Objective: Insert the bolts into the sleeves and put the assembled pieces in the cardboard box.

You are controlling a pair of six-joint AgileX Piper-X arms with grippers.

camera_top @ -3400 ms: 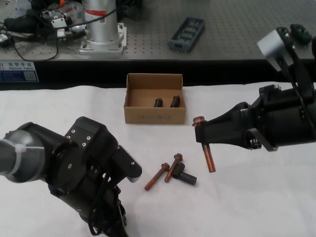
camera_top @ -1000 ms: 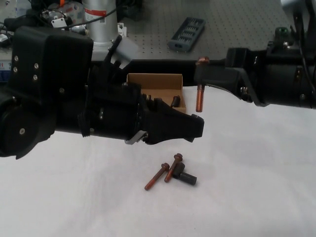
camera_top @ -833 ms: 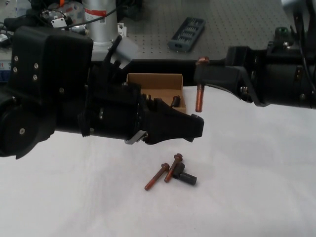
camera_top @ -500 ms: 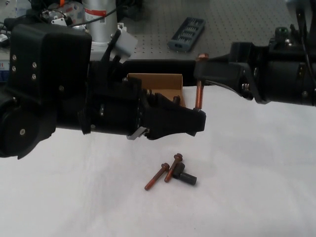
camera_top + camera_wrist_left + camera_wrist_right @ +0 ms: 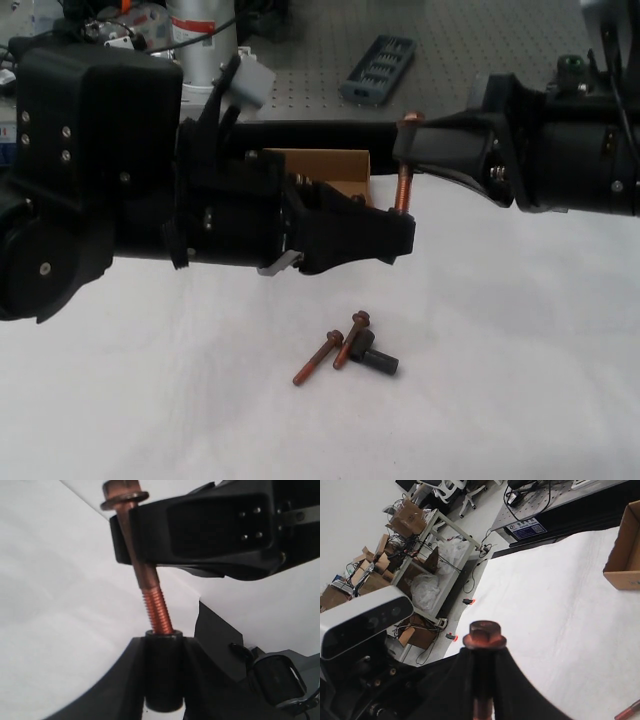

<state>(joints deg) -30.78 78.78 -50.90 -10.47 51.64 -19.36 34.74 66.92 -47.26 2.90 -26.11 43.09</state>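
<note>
The left gripper (image 5: 398, 232) has risen under the right gripper (image 5: 408, 152), which clamps a copper-coloured threaded bolt (image 5: 152, 607) hanging at its 12 o'clock (tip meeting the short black cylindrical sleeve (image 5: 162, 675) the left gripper pinches).

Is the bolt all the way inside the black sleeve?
No, only the threaded tip of the bolt meets the top of the sleeve; its shank and head stand above.

Your left arm (image 5: 90, 190): bulky black casing, small silver screws, pale grey camera (image 5: 250, 88) on wrist. Your right arm (image 5: 575, 150): black, silver screws, green knob (image 5: 570, 63). Left gripper (image 5: 398, 228), right gripper (image 5: 408, 150): matte black, tapered.
</note>
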